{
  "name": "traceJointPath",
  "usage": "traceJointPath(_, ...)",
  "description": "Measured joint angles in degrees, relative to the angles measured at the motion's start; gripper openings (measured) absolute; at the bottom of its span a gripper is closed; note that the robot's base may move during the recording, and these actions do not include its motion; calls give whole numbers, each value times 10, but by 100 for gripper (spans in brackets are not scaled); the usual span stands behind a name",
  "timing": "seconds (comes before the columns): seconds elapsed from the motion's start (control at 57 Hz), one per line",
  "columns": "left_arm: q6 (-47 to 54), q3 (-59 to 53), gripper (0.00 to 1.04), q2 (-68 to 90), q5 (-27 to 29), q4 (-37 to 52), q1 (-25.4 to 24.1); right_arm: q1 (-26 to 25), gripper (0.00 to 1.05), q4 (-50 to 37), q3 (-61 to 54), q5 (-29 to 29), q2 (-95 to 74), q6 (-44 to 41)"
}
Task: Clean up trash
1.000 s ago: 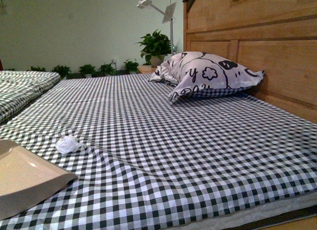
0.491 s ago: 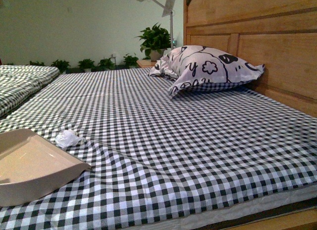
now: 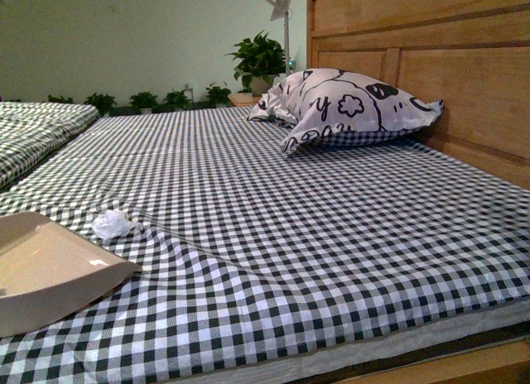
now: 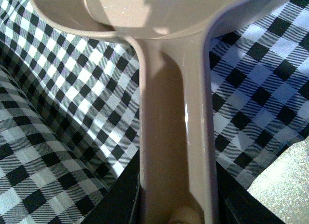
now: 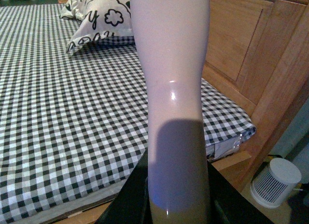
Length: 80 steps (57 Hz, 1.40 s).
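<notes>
Trash (image 3: 113,224) lies just beyond the dustpan (image 3: 50,268) lip; left gripper (image 4: 176,212) clamps its handle, right gripper (image 5: 176,207) a pale handle (image 5: 171,64).

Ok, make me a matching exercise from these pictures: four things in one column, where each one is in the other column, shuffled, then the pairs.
Things:
1. trash
2. dustpan
3. pillow
4. pale handle

Places:
A. up against the wooden headboard
B. held in the right gripper
C. loose on the checked sheet, just beyond the dustpan's edge
D. its handle held in the left gripper

Pairs: 1-C, 2-D, 3-A, 4-B.
</notes>
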State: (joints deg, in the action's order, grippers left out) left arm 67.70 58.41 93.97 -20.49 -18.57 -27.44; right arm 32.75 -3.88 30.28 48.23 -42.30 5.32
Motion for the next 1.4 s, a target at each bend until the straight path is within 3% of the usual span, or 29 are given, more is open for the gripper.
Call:
traceJointPath(0.614, 0, 7, 27, 0, 2, -5, 0, 0, 19, 0, 0, 0, 0, 0)
traceJointPath(0.772, 0, 7, 27, 0, 4, -5, 0, -32, 19, 149, 55, -82, -48, 57)
traceJointPath(1.07, 0, 7, 27, 0, 5, -5, -1, -92, 19, 27, 168, -227, -286, 16)
traceJointPath(1.404, 0, 8, 27, 0, 5, -5, -1, -85, 19, 14, 387, -273, -577, -80)
